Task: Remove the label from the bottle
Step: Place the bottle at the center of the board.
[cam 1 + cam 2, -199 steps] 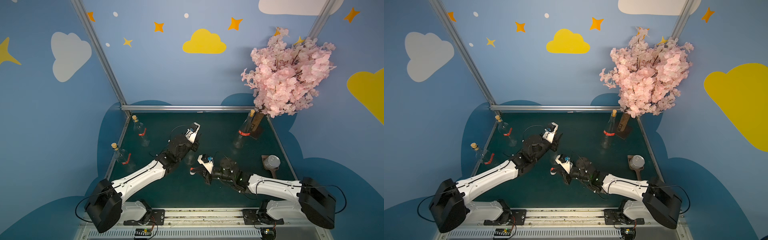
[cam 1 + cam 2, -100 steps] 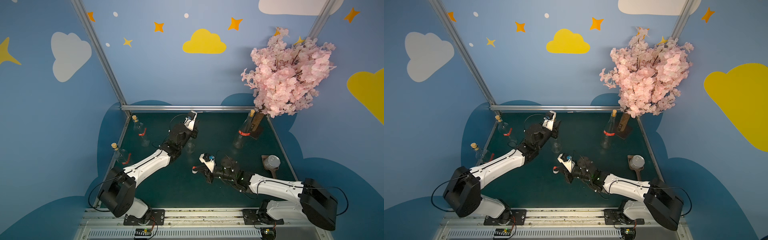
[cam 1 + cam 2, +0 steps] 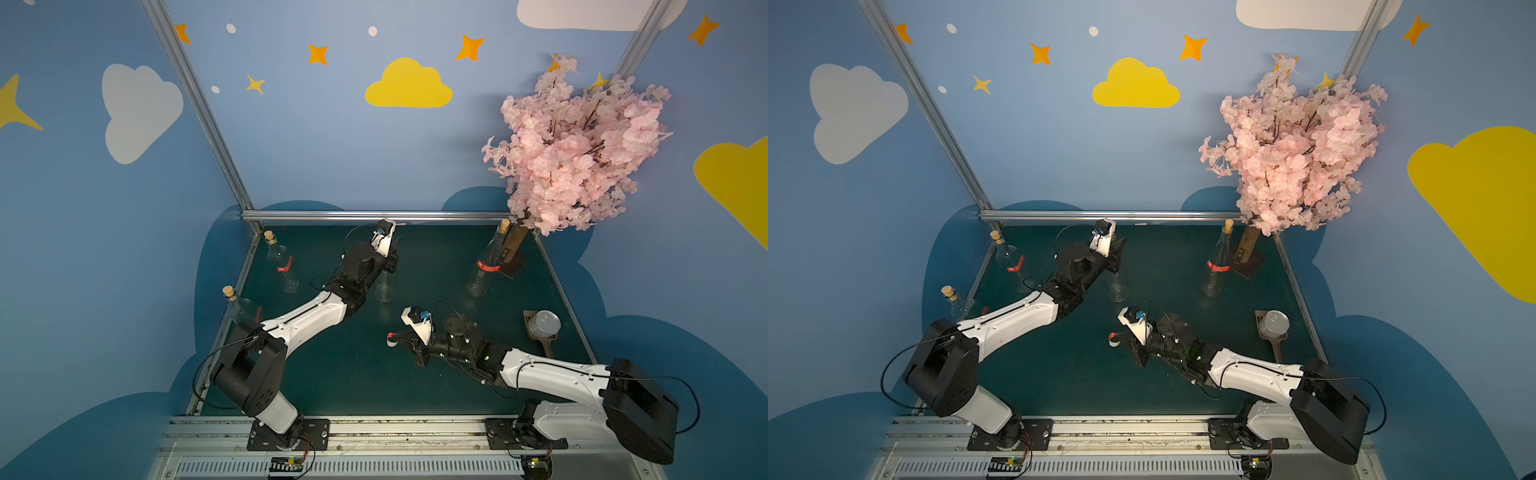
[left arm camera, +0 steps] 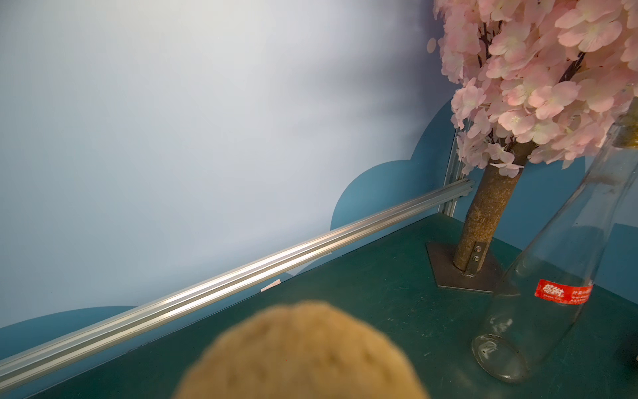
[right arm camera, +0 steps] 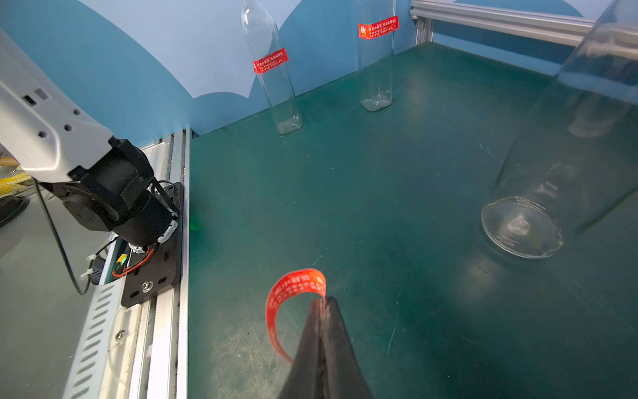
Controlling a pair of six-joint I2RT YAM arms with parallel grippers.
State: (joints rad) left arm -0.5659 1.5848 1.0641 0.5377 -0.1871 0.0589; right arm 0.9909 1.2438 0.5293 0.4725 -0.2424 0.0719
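Note:
A clear glass bottle (image 3: 384,289) stands on the green table (image 3: 332,374) at mid-back and carries no label. My left gripper (image 3: 390,259) is shut on its neck from above; its blurred cork (image 4: 300,355) hides the fingers in the left wrist view. The same bottle (image 5: 559,165) shows in the right wrist view. Nearer the front, my right gripper (image 5: 322,302) is shut on one end of the red label (image 5: 293,283). The strip curls free above the table, apart from the bottle. In both top views the label (image 3: 1113,340) hangs at the right gripper's tip.
Two corked bottles with red labels (image 3: 282,266) (image 3: 243,307) stand along the left edge. Another labelled bottle (image 3: 486,266) stands at the back right beside the pink blossom tree (image 3: 573,145). A metal can (image 3: 545,324) rests on a spatula at the right edge.
My left arm has carried the bottle toward the back of the table, away from the right gripper. The right gripper has kept hold of the label, almost in place.

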